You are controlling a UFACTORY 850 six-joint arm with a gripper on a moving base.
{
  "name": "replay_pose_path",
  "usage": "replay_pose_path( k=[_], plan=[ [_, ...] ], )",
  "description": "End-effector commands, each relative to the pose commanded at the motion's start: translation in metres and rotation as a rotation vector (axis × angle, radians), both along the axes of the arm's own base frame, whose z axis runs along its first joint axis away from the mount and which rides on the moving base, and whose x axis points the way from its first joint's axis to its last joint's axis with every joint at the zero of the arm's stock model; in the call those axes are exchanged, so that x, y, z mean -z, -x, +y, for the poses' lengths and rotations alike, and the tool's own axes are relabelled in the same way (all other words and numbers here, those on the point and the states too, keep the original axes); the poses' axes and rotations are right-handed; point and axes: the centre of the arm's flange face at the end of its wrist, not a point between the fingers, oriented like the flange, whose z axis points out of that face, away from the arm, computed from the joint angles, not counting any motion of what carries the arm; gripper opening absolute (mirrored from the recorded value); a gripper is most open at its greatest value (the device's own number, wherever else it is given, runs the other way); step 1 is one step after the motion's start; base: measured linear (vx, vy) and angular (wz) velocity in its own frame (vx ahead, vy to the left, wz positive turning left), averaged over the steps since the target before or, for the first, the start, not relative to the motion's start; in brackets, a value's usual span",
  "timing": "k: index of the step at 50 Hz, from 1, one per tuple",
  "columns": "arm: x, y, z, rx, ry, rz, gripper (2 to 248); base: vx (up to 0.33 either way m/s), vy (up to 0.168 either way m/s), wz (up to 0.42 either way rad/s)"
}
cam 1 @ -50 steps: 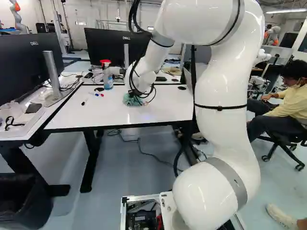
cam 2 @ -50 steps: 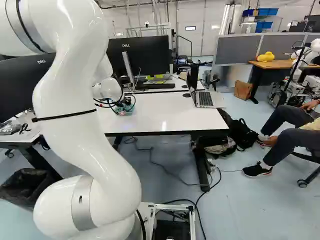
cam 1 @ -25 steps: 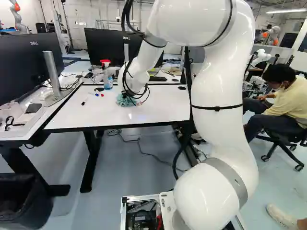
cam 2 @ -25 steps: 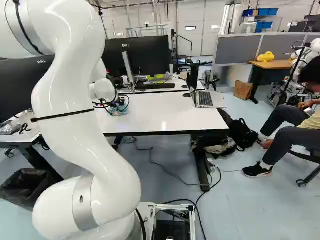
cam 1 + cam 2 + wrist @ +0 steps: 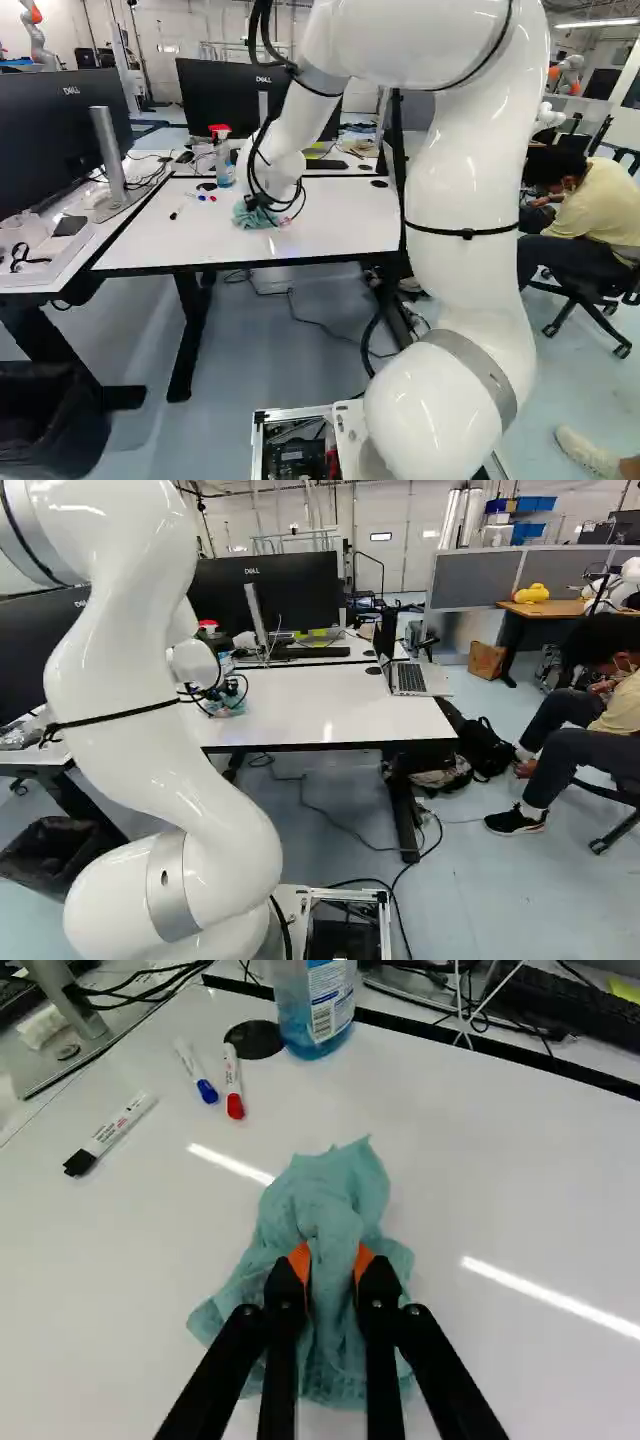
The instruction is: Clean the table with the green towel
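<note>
Since the earlier frames, the green towel [image 5: 335, 1185] is shifting across the table [image 5: 340, 225] with the gripper [image 5: 258, 200], moving toward the left edge and slightly toward the near edge, while the arm [image 5: 470, 200] is swinging its far end the same way. Much is being hidden: in the right base view the arm is covering the table's near left corner, and cables around the wrist are crossing the fingers, so their tips are not showing clearly in either base view. The wrist view is cutting off the top of the spray bottle [image 5: 315, 1005], and the towel's underside is staying out of sight. Between the jaws, a raised fold of towel is being pinched from both sides by the orange pads [image 5: 300, 1260]; the rest is spreading out ahead of the gripper [image 5: 332, 1265] and beneath it. The towel is resting on the tabletop, left of its middle and well apart from the left edge. The black-capped marker [image 5: 110, 1135] is lying near that edge, the blue-capped marker [image 5: 200, 1075] and red-capped marker [image 5: 234, 1080] are lying toward the far left corner, and the bottle is standing just beside the far edge.
</note>
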Motion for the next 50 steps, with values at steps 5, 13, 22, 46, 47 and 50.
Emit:
replay_pose_path(
  k=[5, 13, 22, 46, 47, 50],
  plan=[
    [-0.001, 0.010, 0.000, -0.008, 0.002, 0.004, 65, 0.000, 0.000, 0.000],
    [-0.001, 0.024, -0.001, -0.018, 0.005, 0.010, 65, 0.000, 0.000, 0.000],
    [-0.002, 0.041, -0.007, -0.023, 0.009, 0.018, 65, 0.000, 0.000, 0.000],
    [-0.003, 0.049, -0.044, 0.037, 0.012, 0.026, 65, 0.000, 0.000, 0.000],
    [-0.003, 0.049, -0.045, 0.040, 0.012, 0.027, 65, 0.000, 0.000, 0.000],
    [-0.003, 0.048, -0.050, 0.050, 0.012, 0.027, 65, 0.000, 0.000, 0.000]
  ],
)
